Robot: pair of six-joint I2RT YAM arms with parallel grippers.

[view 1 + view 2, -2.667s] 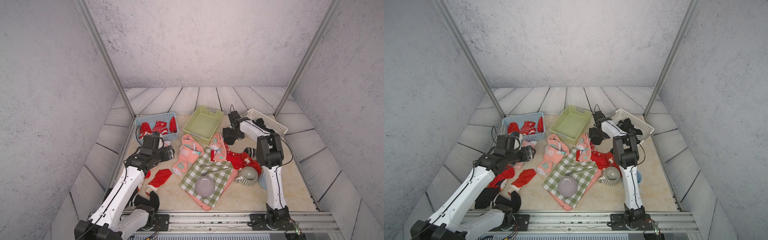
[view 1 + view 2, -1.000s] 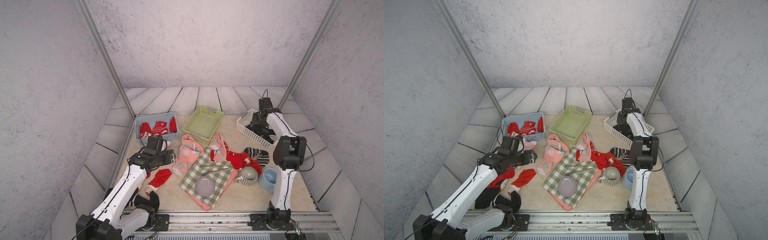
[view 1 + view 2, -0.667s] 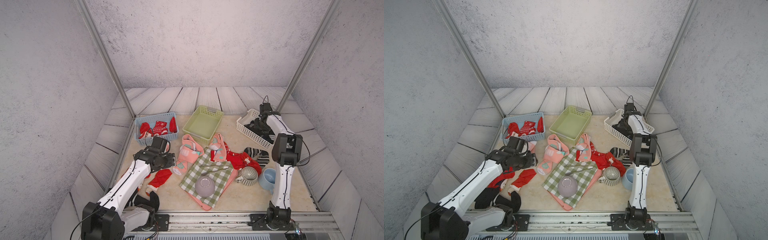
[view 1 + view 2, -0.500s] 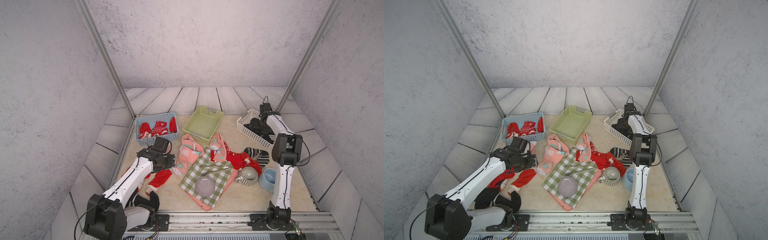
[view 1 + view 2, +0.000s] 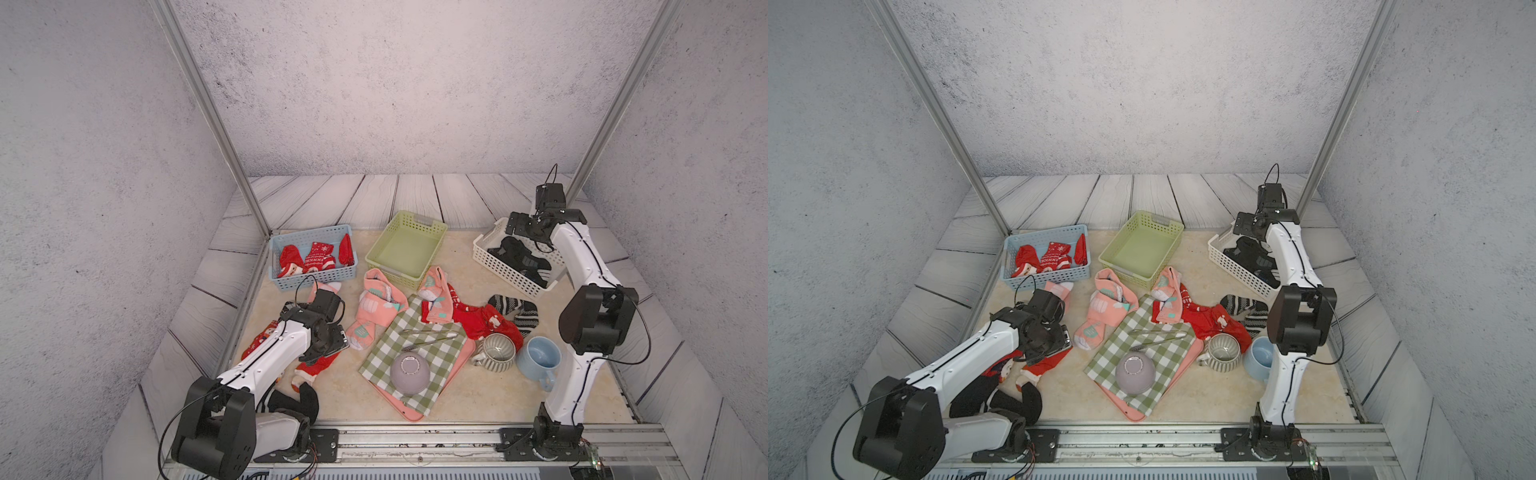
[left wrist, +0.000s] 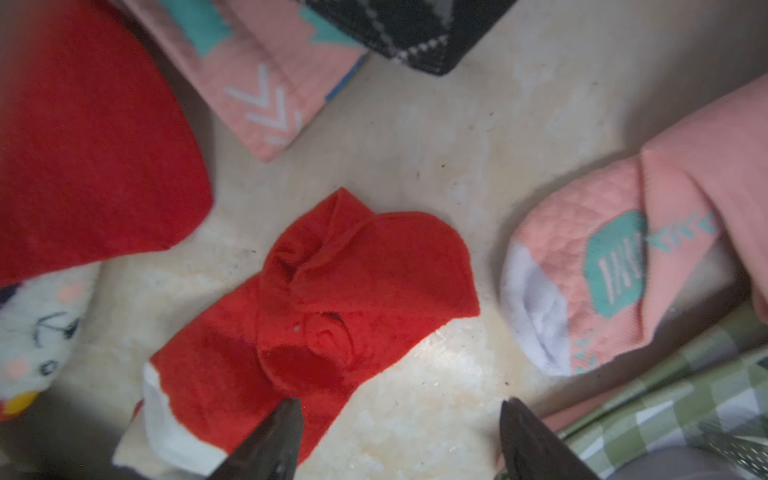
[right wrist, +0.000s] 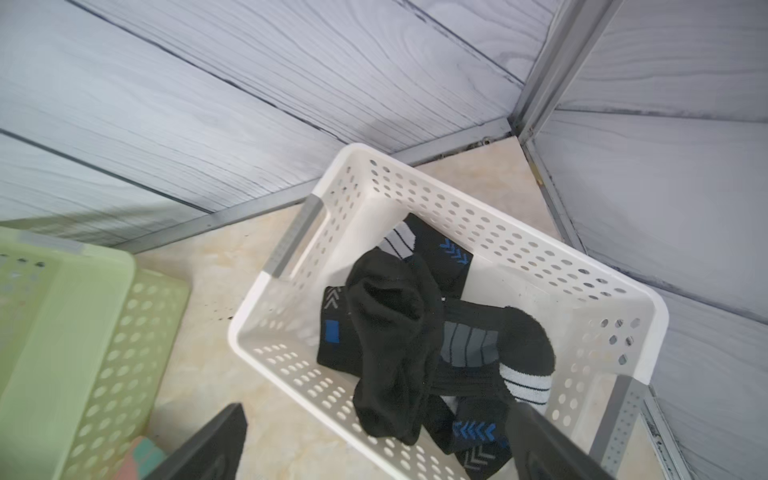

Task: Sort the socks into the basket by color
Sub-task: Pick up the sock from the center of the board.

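Beige desk (image 5: 457, 399) holds a crumpled red sock (image 6: 332, 299) just below the left hand (image 6: 399, 411), wide and empty, far nearer than the right hand (image 7: 376, 415), wide and empty over the basket (image 7: 498, 232) of black socks (image 7: 395, 332)

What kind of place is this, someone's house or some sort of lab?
Most likely a robot test cell, not a home: left arm and right arm bolted to an aluminium rail, metal frame posts edging grey panel walls, red socks in a blue basket as props.
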